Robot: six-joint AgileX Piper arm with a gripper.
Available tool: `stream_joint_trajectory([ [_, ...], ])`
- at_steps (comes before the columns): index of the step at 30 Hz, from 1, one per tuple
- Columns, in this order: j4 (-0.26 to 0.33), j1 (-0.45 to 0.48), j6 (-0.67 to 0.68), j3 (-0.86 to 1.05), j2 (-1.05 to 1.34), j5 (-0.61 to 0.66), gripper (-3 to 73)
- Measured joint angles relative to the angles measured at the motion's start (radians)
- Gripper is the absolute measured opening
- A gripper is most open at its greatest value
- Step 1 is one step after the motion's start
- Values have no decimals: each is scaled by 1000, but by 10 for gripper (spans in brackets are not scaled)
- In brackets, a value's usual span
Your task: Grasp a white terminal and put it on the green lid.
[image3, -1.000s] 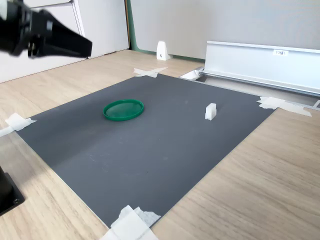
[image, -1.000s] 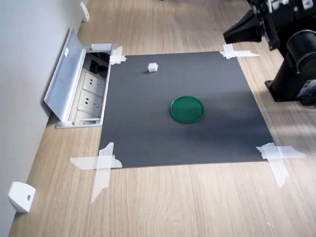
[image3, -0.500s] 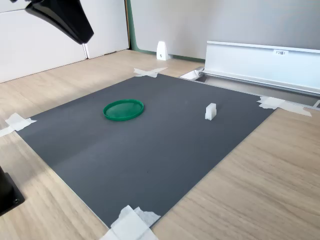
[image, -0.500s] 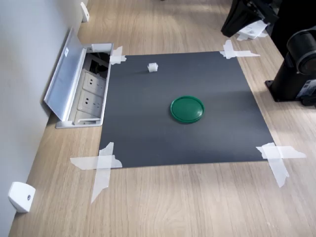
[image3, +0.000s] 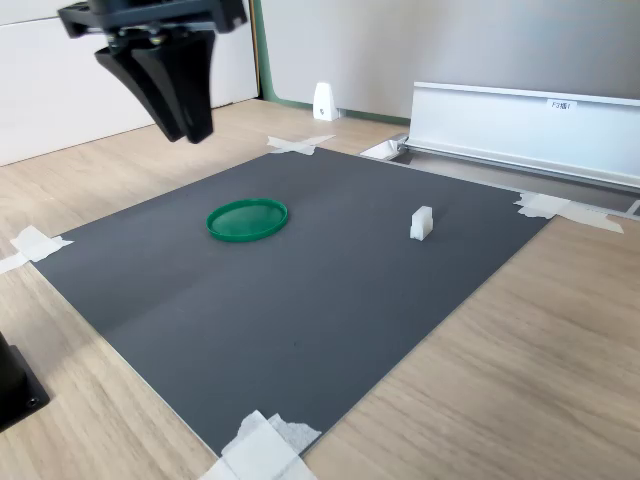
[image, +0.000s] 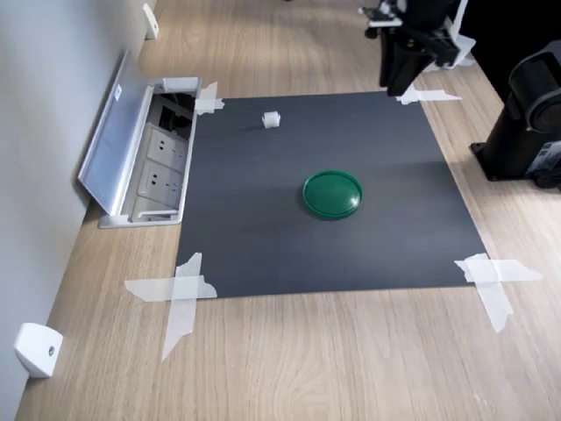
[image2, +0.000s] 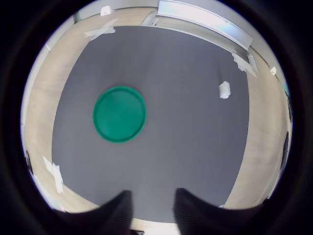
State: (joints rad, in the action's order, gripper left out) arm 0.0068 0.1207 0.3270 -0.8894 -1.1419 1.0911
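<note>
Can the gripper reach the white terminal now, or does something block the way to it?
Probably yes. The white terminal stands alone on the dark mat, apart from the green lid, with nothing beside or over it. The gripper hangs above the mat's edge, jaws apart and empty in the wrist view.

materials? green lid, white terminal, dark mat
Green lid: likely plastic, smooth with a slight sheen and a moulded raised rim. White terminal: looks like matte white plastic, blocky. Dark mat: thin, flat, matte grey sheet, taped at its corners; exact material unclear.
</note>
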Motion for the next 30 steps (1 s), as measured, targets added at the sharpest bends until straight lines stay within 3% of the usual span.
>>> stream_joint_trajectory([
  [4,-22,0,-31,-43,-61,-18,601],
  [8,-37,0,-11,-77,-132,-20,702],
  [13,-32,8,22,-140,-205,-26,722],
  [18,-1,92,83,-221,-269,-30,723],
  [30,8,243,188,-391,-462,-41,724],
])
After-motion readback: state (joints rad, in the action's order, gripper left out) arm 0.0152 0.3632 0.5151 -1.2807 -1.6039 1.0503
